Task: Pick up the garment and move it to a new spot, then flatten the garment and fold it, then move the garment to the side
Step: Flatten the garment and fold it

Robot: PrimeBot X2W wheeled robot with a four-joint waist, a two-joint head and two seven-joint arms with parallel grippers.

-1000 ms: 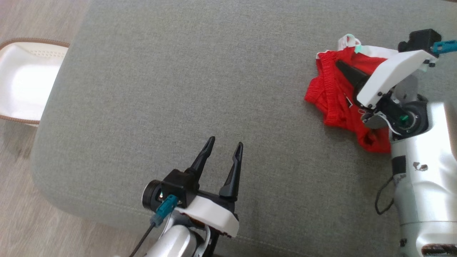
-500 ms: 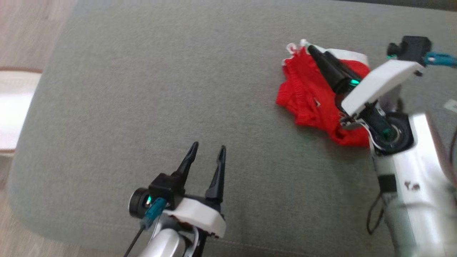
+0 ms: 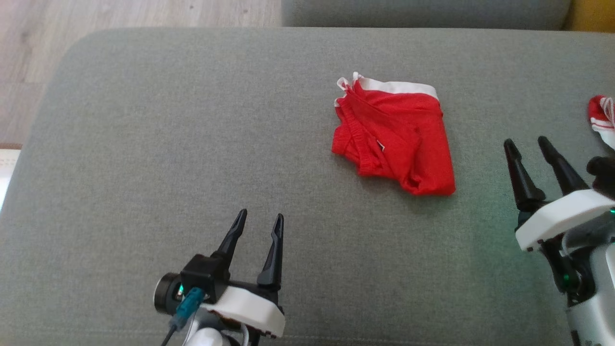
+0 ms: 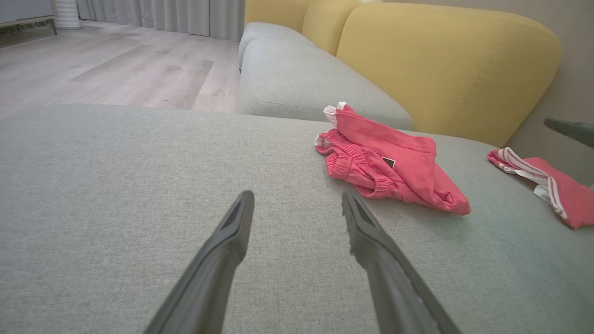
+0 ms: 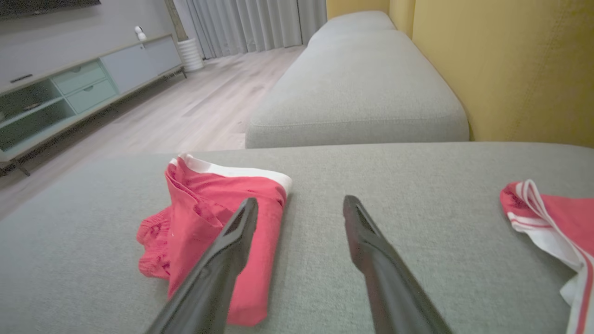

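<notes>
We see left pincer (image 3: 261,215) and right pincer (image 3: 525,142) open, empty; soft, light garment (image 3: 399,139) ahead-left of right pincer, pinch its white edge (image 3: 399,87).

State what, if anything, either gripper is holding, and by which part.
Nothing is held. The left gripper and right gripper both have open, empty jaws; the red fabric garment with a white band lies free on the grey fabric cushion.

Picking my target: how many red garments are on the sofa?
2. One garment lies crumpled in the middle of the sofa; a striped garment sits far right, partly cut off. Others may lie out of frame.
</notes>
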